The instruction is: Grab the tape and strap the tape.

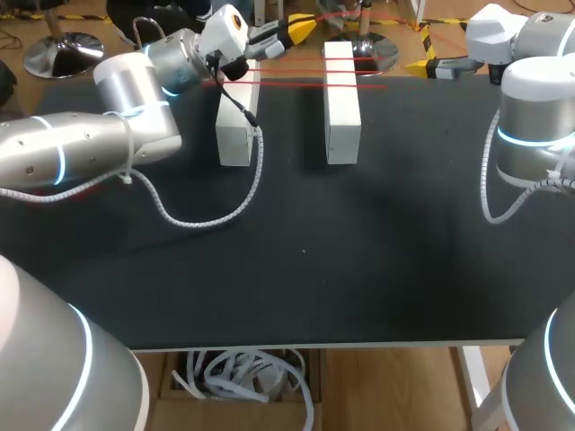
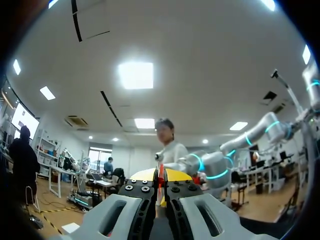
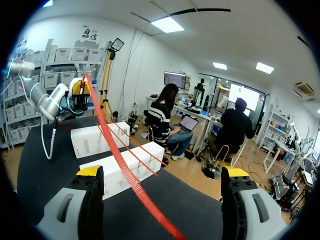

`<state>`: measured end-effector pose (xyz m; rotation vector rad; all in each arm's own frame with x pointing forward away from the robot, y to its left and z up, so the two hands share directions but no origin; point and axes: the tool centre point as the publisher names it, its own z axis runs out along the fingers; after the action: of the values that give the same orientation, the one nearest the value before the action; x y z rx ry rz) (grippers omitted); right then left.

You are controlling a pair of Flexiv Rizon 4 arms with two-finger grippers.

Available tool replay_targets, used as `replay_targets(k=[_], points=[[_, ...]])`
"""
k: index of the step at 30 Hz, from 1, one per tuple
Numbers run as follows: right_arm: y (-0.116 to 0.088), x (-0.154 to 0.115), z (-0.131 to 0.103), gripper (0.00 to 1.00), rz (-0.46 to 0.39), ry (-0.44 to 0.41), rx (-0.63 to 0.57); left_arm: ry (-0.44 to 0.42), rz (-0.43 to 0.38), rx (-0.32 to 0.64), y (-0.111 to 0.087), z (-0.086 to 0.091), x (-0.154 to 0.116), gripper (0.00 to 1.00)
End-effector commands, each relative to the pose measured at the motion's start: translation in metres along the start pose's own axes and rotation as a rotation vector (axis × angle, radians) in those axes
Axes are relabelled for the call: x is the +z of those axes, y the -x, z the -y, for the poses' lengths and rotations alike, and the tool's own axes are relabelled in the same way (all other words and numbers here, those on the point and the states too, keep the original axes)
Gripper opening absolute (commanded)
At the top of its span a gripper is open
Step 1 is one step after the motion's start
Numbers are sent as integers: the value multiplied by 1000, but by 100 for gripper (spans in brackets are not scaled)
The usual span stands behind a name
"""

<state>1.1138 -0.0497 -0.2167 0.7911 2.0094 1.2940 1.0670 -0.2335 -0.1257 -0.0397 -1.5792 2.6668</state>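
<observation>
Tape (image 3: pixel 120 160) pinched in left hand (image 2: pixel 161 176) at counter's (image 1: pixel 296 269) 11 o'clock; it runs 9-to-3, passing inside the spread right hand (image 3: pixel 162 172) at 1 o'clock. Likely next: right hand clamps that span.

Side-by-side blocks (image 1: pixel 342 112) under tape (image 1: pixel 292 86)

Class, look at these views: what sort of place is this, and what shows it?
Probably a robotics lab bench: a left arm and right arm flank a black table, where red tape stretches over two white blocks.
</observation>
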Motion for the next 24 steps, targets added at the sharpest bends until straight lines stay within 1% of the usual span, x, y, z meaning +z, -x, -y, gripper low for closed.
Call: replay_targets(k=[1,13,14,16,18,21,24], points=[[0,0,0,100,-1,-2,0,3,-10,4,0,3,-1,0],[0,0,0,100,-1,-2,0,3,-10,4,0,3,-1,0],[3,1,-5,100,3,8,13,3,-10,4,0,3,-1,0],[8,1,-14,100,42,8,33,3,-10,4,0,3,-1,0],[7,-2,-23,100,73,0,34,3,-10,4,0,3,-1,0],[0,-12,-33,100,112,-21,70,3,-10,4,0,3,-1,0],[-11,-24,-39,100,117,-33,143,3,-10,4,0,3,-1,0]])
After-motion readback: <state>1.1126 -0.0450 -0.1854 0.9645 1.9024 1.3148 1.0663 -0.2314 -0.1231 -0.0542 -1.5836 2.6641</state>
